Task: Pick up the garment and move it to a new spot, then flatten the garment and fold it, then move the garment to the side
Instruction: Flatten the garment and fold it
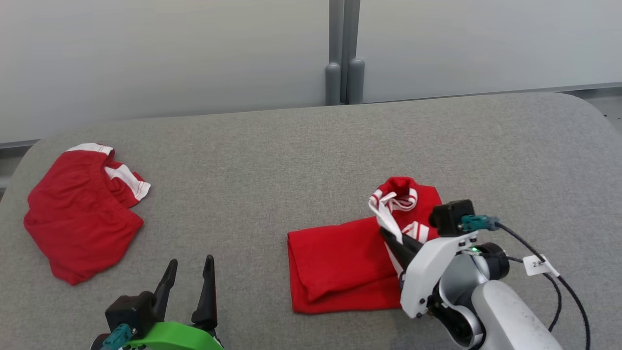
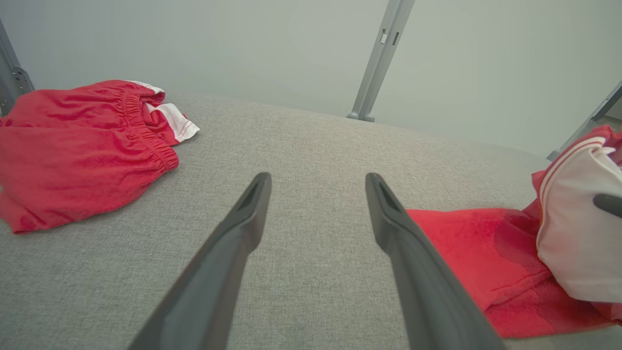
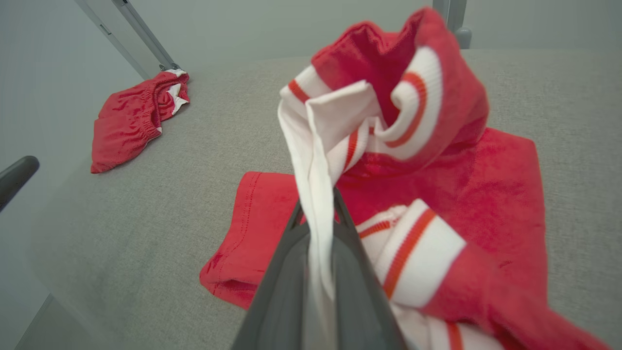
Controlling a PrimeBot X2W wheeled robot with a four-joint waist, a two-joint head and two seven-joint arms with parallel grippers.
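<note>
The garment [image 1: 335, 262] is a red top with white, red-striped trim, lying partly folded on the grey padded table [image 1: 301, 155] at the right front. My right gripper [image 1: 388, 236] is shut on a white strip of its trim, which it holds raised above the rest of the cloth. In the right wrist view the white cloth runs down between the closed fingers of that gripper [image 3: 316, 206], with the garment [image 3: 486, 194] beyond. My left gripper [image 1: 190, 261] stands open over bare table at the front left, holding nothing. Its fingers [image 2: 318, 177] are spread, with the garment [image 2: 461, 238] to their right.
A second red piece, shorts with an elastic waist and white trim [image 1: 77, 214], lies crumpled at the table's left [image 2: 73, 146] [image 3: 126, 126]. A pale wall with a grey post [image 1: 344, 53] stands behind the table. The table's corners are rounded.
</note>
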